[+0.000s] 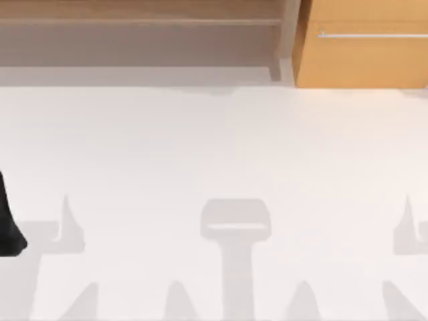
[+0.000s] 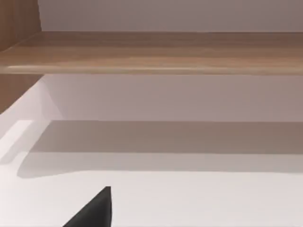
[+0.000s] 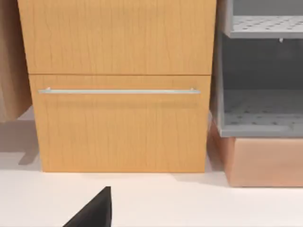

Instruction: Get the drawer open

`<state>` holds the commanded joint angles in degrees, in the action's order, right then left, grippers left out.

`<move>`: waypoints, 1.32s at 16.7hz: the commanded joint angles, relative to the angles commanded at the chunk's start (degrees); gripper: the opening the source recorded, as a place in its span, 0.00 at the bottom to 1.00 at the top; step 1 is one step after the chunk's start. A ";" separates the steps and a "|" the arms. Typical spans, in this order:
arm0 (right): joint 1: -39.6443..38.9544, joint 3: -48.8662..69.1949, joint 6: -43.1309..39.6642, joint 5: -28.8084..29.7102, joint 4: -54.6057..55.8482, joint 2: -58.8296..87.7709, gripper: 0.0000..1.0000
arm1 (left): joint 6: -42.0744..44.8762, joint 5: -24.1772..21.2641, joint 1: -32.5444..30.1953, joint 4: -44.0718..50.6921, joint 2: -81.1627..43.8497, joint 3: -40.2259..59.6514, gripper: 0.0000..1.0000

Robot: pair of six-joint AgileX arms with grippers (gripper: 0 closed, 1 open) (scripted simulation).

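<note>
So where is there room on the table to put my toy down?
Most of the white table is bare, from the brown shelf unit and the orange drawer at the back down to the near edge. The left arm sits at the left edge. The back right is tight, beside a grey rack.

One drawer (image 3: 120,123) with one handle (image 3: 118,91), one brown shelf unit (image 1: 140,33), one grey rack (image 3: 260,71).

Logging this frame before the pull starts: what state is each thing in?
Orange-tan wooden drawer: shut, flush with the panel above.
Thin silver bar handle: horizontal, nothing gripping it.
Brown wooden shelf unit: open-fronted, nothing seen on its board.
Grey perforated rack: open-fronted, nothing seen on its shelves.
</note>
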<state>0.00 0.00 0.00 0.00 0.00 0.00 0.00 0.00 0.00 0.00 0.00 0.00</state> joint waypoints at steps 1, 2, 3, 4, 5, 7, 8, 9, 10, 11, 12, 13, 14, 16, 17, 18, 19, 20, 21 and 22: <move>0.00 0.00 0.00 0.00 0.00 0.00 1.00 | 0.00 0.00 0.00 0.00 0.00 0.00 1.00; 0.11 0.06 -0.01 -0.07 0.10 0.11 1.00 | 0.00 0.00 0.00 0.00 0.00 0.00 1.00; 0.76 0.41 -0.04 -0.51 0.63 0.77 1.00 | 0.00 0.00 0.00 0.00 0.00 0.00 1.00; 1.90 1.02 -0.06 -1.37 1.60 2.05 1.00 | 0.00 0.00 0.00 0.00 0.00 0.00 1.00; 3.48 1.86 -0.07 -2.65 2.95 3.96 1.00 | 0.00 0.00 0.00 0.00 0.00 0.00 1.00; 7.53 4.01 0.00 -6.20 6.44 9.39 1.00 | 0.00 0.00 0.00 0.00 0.00 0.00 1.00; 9.91 5.27 0.07 -8.41 8.52 12.75 1.00 | 0.00 0.00 0.00 0.00 0.00 0.00 1.00; 12.43 6.61 0.17 -10.82 10.74 16.39 1.00 | 0.00 0.00 0.00 0.00 0.00 0.00 1.00; 15.05 8.03 0.28 -13.40 13.08 20.28 1.00 | 0.00 0.00 0.00 0.00 0.00 0.00 1.00; 17.72 9.48 0.40 -16.06 15.48 24.29 1.00 | 0.00 0.00 0.00 0.00 0.00 0.00 1.00; 20.37 10.93 0.51 -18.73 17.88 28.34 1.00 | 0.00 0.00 0.00 0.00 0.00 0.00 1.00; 22.97 12.37 0.62 -21.36 20.26 32.33 1.00 | 0.00 0.00 0.00 0.00 0.00 0.00 1.00; 25.49 13.78 0.72 -23.93 22.56 36.18 1.00 | 0.00 0.00 0.00 0.00 0.00 0.00 1.00; 30.08 16.38 0.86 -28.63 26.79 43.15 1.00 | 0.00 0.00 0.00 0.00 0.00 0.00 1.00; 32.04 17.54 0.90 -30.70 28.65 46.16 1.00 | 0.00 0.00 0.00 0.00 0.00 0.00 1.00; 33.67 18.57 0.93 -32.52 30.29 48.73 1.00 | 0.00 0.00 0.00 0.00 0.00 0.00 1.00; 34.99 19.45 0.94 -34.08 31.68 50.88 1.00 | 0.00 0.00 0.00 0.00 0.00 0.00 1.00; 35.96 20.14 0.94 -35.30 32.76 52.52 1.00 | 0.00 0.00 0.00 0.00 0.00 0.00 1.00; 36.58 20.60 0.94 -36.10 33.49 53.59 1.00 | 0.00 0.00 0.00 0.00 0.00 0.00 1.00; 36.88 20.83 0.93 -36.50 33.84 54.12 1.00 | 0.00 0.00 0.00 0.00 0.00 0.00 1.00</move>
<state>36.88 20.83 0.93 -36.50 33.84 54.12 0.00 0.00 0.00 0.00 0.00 0.00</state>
